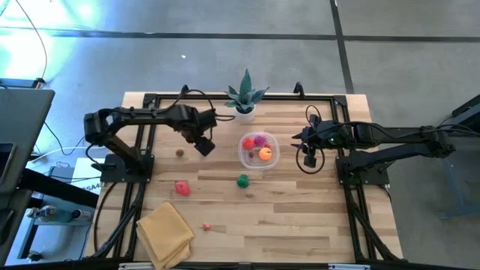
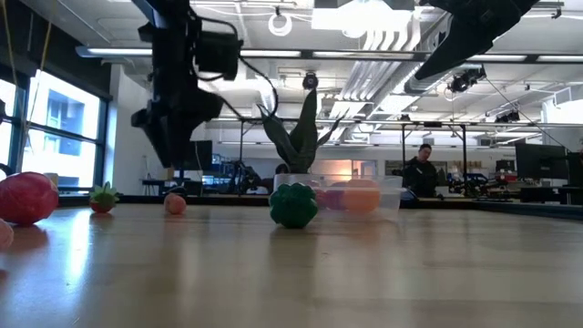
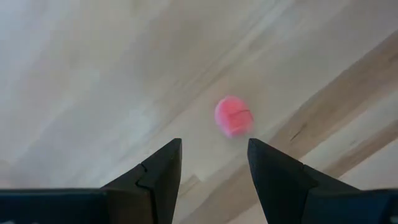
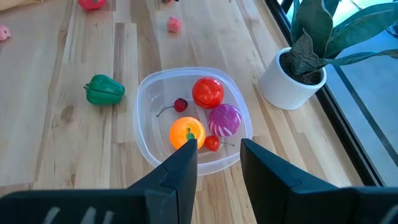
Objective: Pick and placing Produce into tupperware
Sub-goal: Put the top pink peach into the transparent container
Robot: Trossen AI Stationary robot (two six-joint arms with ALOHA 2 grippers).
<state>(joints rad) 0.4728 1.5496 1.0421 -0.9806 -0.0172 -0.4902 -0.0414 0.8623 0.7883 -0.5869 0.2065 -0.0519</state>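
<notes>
Overhead, the tupperware (image 1: 258, 151) sat near the middle of the bench (image 1: 300, 217), with the potted plant (image 1: 245, 97) at its 11 o'clock by the far edge. Inside it lay a red round fruit (image 4: 208, 91), a purple one (image 4: 223, 119), an orange one (image 4: 187, 132), a small dark cherry (image 4: 180, 105) and a small red piece (image 4: 212, 143).

The right claw (image 1: 308, 157) hung at the container's 3 o'clock, just beside it; its fingers stood partly apart with nothing between them.

The left claw (image 1: 204, 145) hovered at the container's 9 o'clock, well apart from it, fingers likewise part-open and empty. Its wrist camera looked down on a small pink fruit (image 3: 233, 116) lying on the bare wood beyond the fingertips, untouched.

Loose produce lay on the bench: a green pepper (image 1: 242, 181) at the container's 7 o'clock, near it; a larger red piece (image 1: 182, 187) farther toward 8 o'clock; a small pink piece (image 1: 206, 226) toward the near edge; a small brown one (image 1: 180, 153) at 9 o'clock beyond the left claw. A folded yellow cloth (image 1: 163, 231) lay at the bench's near left corner.
</notes>
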